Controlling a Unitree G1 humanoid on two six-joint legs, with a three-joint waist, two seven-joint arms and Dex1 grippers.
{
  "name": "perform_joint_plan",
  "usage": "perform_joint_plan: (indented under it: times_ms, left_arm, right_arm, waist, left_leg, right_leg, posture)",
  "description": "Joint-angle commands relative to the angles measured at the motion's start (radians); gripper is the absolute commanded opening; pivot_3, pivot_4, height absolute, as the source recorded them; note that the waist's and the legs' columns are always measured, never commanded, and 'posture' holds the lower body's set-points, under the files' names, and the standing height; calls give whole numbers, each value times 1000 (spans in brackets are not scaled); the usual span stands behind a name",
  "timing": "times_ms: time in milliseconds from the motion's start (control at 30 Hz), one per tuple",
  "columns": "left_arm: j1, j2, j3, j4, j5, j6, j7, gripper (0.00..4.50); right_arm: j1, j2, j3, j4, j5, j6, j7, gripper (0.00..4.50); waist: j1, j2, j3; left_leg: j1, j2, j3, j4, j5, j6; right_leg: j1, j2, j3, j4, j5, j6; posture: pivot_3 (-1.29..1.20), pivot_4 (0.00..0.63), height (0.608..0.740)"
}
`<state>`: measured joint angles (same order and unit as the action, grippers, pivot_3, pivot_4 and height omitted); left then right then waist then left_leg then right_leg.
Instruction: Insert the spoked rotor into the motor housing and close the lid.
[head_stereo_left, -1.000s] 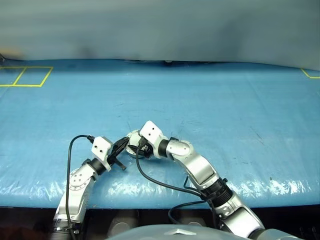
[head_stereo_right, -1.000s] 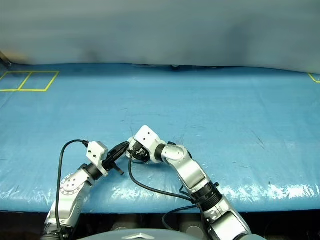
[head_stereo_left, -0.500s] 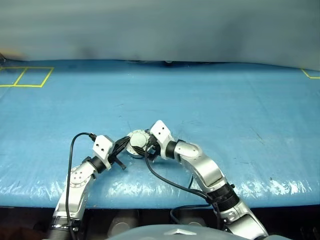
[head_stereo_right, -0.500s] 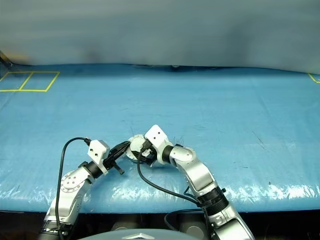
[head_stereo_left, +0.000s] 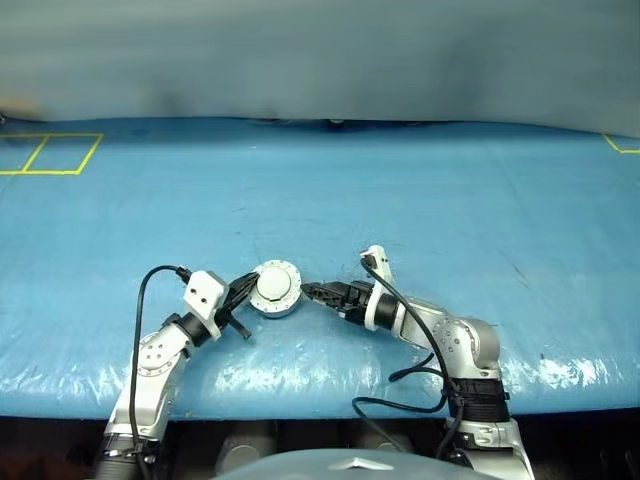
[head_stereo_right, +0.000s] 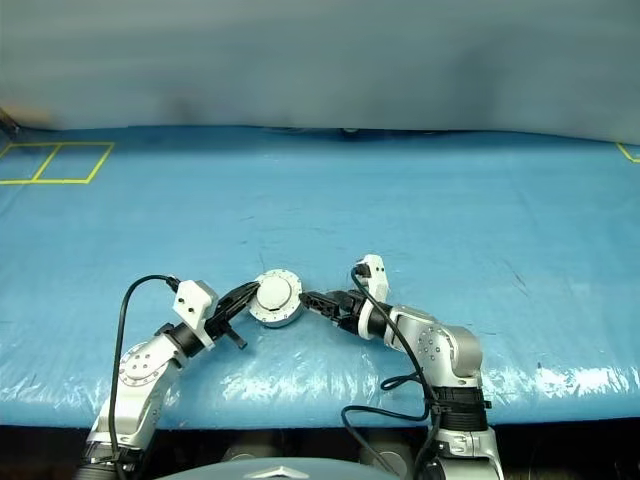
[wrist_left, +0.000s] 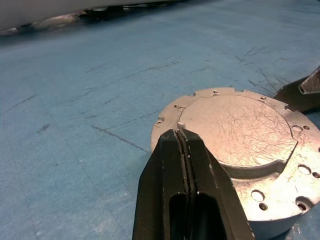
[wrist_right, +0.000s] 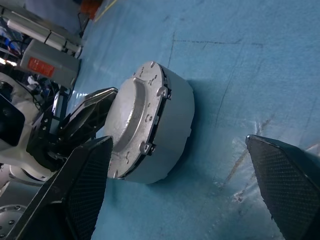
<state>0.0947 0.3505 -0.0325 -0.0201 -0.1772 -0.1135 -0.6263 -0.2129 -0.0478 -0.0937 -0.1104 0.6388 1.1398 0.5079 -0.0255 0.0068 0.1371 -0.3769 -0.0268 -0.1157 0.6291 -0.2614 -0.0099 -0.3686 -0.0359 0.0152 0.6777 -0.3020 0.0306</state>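
Note:
The motor housing (head_stereo_left: 276, 304) stands on the blue table cover, and the lid (head_stereo_left: 275, 285) lies flat and closed on top of it with its smooth silver outer face (wrist_left: 245, 125) up. The spoked rotor is hidden. My left gripper (head_stereo_left: 243, 291) is shut, its tips (wrist_left: 179, 132) resting against the lid's rim on the housing's left side. My right gripper (head_stereo_left: 312, 293) is open just right of the housing and points at it with nothing between its fingers (wrist_right: 85, 190). The housing's side wall (wrist_right: 172, 125) faces that gripper, a small gap away.
Yellow tape lines mark the table cover at the far left (head_stereo_left: 50, 152) and the far right (head_stereo_left: 622, 148). The table's front edge (head_stereo_left: 300, 395) runs beneath both arms. A black cable (head_stereo_left: 400, 375) loops by my right arm.
My right gripper has come off the top of the housing, swung to the right, rolled and opened wider. The closed lid now shows. My left gripper has stayed in place.

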Motion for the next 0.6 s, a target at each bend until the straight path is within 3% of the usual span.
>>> perform_joint_plan:
  times_ms: [33,333,467,600]
  left_arm:
    - [8,-2,-21,4,12,3,-3,0]
    - [21,1,-15,-5,18,-2,11,0]
    - [27,2,-14,-10,18,-3,16,0]
    - [36,1,-14,-15,18,-4,19,0]
  right_arm:
    - [7,55,-39,81,52,71,-49,4474]
    - [-22,151,-49,142,118,121,-98,4474]
    - [-36,177,-116,183,181,139,-115,3561]
    - [-45,192,-154,200,229,149,-140,2213]
  waist:
    - [-4,0,0]
    - [-11,0,0]
    - [-11,0,0]
    - [-11,0,0]
  left_leg:
    - [0,0,0,0,0,0]
    - [1,0,1,0,0,0]
    - [1,0,1,0,0,0]
    - [0,0,1,0,0,0]
  right_leg:
    - [0,0,0,0,0,0]
    - [0,0,0,1,0,0]
    - [0,0,0,1,0,0]
    - [-1,0,1,1,0,0]
  posture:
    - [0,150,740]
    - [0,150,740]
    - [0,150,740]
    - [0,150,740]
